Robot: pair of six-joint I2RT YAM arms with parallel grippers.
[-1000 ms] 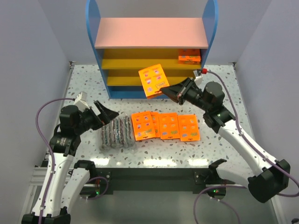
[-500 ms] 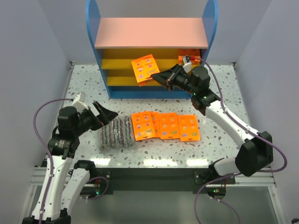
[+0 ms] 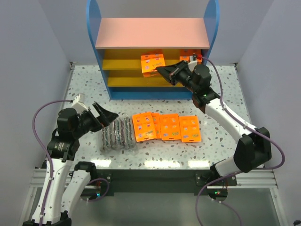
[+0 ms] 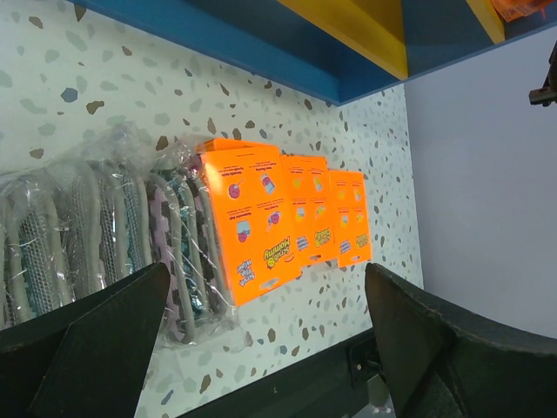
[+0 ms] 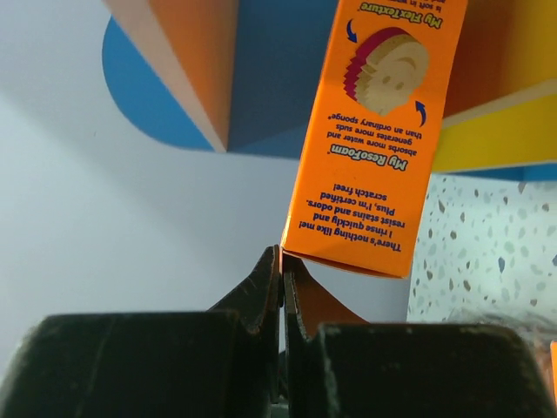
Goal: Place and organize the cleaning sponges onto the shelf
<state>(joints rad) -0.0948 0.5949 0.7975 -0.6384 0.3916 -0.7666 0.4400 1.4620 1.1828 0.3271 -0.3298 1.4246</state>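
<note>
The shelf stands at the back, with blue sides, a pink top and two yellow boards. My right gripper is shut on the corner of an orange packet and holds it at the upper yellow board; the right wrist view shows the pinched packet and the gripper. Another orange packet lies on that board at the right. Several orange packets lie in a row on the table. Clear bags of grey scrub pads lie left of them. My left gripper is open and empty beside the bags.
Grey walls close in the left and right sides of the speckled table. The table's front edge is close below the packets. The blue shelf side and a yellow board show behind the held packet.
My right gripper has carried the orange packet level and back, to the upper yellow board. The left arm has barely moved.
</note>
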